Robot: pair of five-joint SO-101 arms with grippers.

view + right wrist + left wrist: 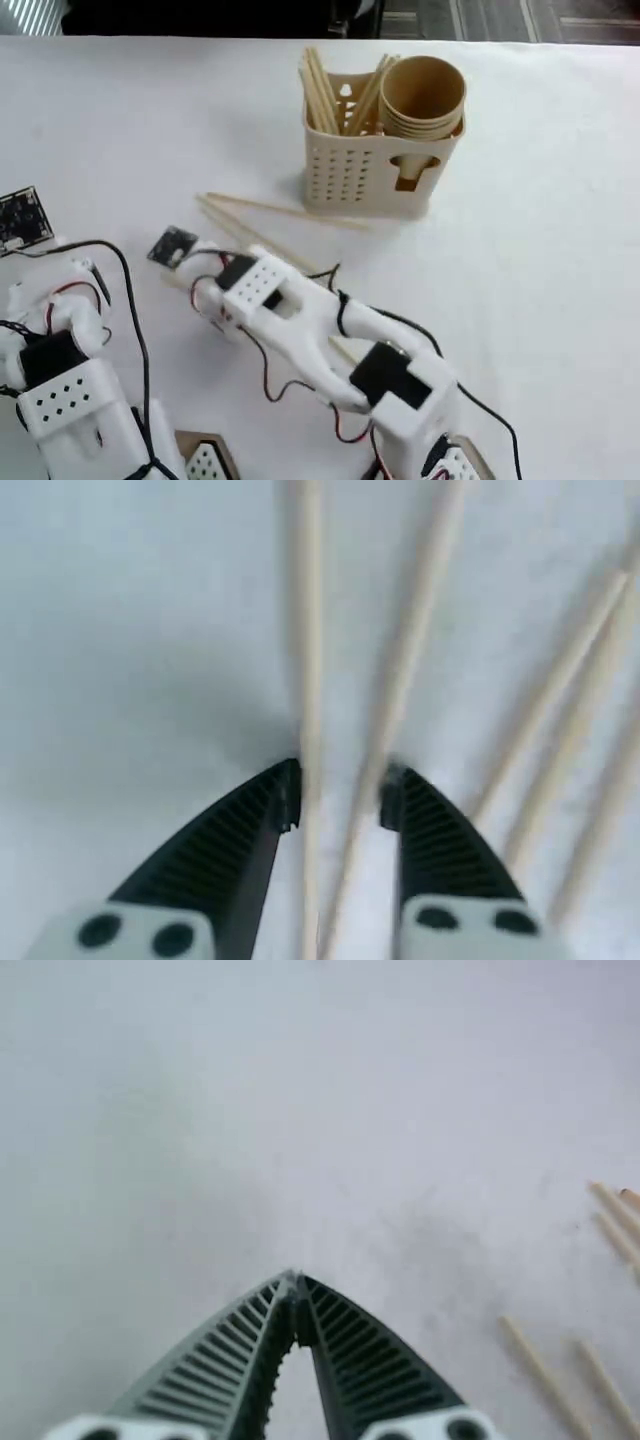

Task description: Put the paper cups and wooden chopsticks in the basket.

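In the high view, the basket stands upright at the far middle of the white table. A stack of paper cups is nested in its right side, and a bundle of upright chopsticks leans in its left side. The loose chopsticks lie flat on the table just on the near side of the basket and run toward the near right, passing under the right arm, whose wrist sits over them. The left arm is at the near left, well apart from the basket. In the left wrist view, the left gripper has its fingers clenched tip to tip with nothing between them, over bare table. The ends of some loose chopsticks lie near it but apart. In the right wrist view, the right gripper has its fingers spread. Two of the loose chopsticks run through the gap, one right against a fingertip, and more lie just beside.
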